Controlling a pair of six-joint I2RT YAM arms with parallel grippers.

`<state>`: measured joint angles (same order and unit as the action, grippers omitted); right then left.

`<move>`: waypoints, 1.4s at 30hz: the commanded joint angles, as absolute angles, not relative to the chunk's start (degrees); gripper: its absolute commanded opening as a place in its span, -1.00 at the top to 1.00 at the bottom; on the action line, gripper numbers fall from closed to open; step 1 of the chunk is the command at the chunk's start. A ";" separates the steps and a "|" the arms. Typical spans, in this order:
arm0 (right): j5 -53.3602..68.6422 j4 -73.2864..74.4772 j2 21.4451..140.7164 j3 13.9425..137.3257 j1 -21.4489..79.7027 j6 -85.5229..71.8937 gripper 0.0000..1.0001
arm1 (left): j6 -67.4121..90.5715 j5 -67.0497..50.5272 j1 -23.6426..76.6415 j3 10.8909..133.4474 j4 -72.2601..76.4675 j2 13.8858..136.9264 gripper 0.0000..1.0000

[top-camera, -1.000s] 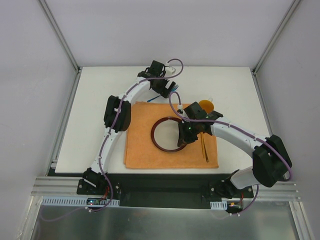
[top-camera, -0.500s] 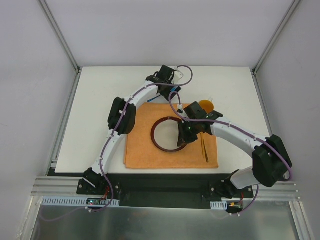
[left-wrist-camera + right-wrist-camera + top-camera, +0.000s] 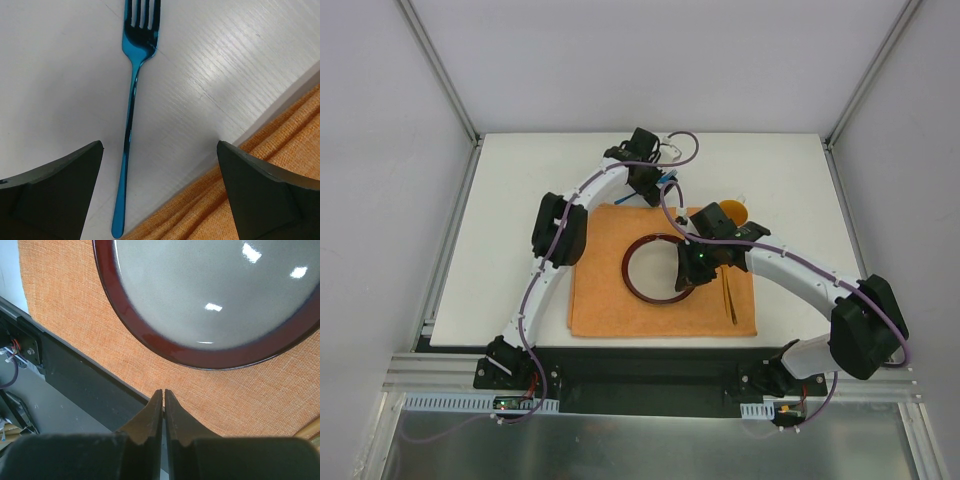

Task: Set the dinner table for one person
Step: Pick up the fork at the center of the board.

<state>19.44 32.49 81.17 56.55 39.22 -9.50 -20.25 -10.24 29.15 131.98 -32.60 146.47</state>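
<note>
The white dinner table (image 3: 510,230) carries an orange placemat (image 3: 605,300) with a dark-red-rimmed plate (image 3: 657,268) on it. A blue fork (image 3: 131,125) lies on the bare table (image 3: 225,60) just beyond the placemat's edge (image 3: 200,210), tines pointing away. My left gripper (image 3: 160,145) is open above the fork's handle, which sits nearer the left finger (image 3: 60,190). In the top view the left gripper (image 3: 655,180) hides the middle of the fork. My right gripper (image 3: 163,392) is shut and empty over the placemat (image 3: 75,315), beside the plate (image 3: 215,295); in the top view it (image 3: 686,282) is at the plate's right rim.
A gold utensil (image 3: 729,295) lies on the placemat to the right of the plate. An orange cup (image 3: 733,212) stands behind the right wrist, partly hidden. Grey frame posts rise at the table's back corners.
My left wrist has swung right and then settled slightly back and lower over the back edge of the placemat. The right arm, plate and gold utensil have not moved.
</note>
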 commanded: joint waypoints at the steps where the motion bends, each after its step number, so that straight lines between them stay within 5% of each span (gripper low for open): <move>1: 18.54 34.19 79.10 57.04 39.55 -8.17 0.85 | -19.60 -15.03 28.56 132.72 -38.85 147.83 -0.99; 11: 18.90 34.19 79.89 56.95 39.46 -7.73 0.85 | -18.19 -12.13 28.83 135.26 -38.94 149.41 -0.98; 14: 19.16 33.93 80.68 57.30 39.55 -7.64 0.85 | -17.58 -10.38 28.92 136.23 -39.11 150.03 -0.62; 16: 19.42 33.84 81.12 57.74 39.55 -7.65 0.85 | -17.58 -10.28 28.92 136.32 -39.11 150.03 0.08; 19: 19.51 33.84 81.30 57.92 39.46 -7.65 0.85 | -17.58 -10.37 28.92 136.41 -39.20 150.12 0.55; 25: 19.25 33.84 81.04 57.66 39.55 -7.65 0.85 | -17.75 -10.55 28.92 136.41 -39.29 150.12 0.67; 27: 19.33 33.84 81.21 57.66 39.46 -7.82 0.85 | -17.84 -10.46 28.92 136.49 -39.29 150.20 1.00; 42: 18.98 33.84 81.12 58.18 39.55 -7.65 0.85 | -12.66 -9.85 29.09 138.43 -37.27 144.50 1.00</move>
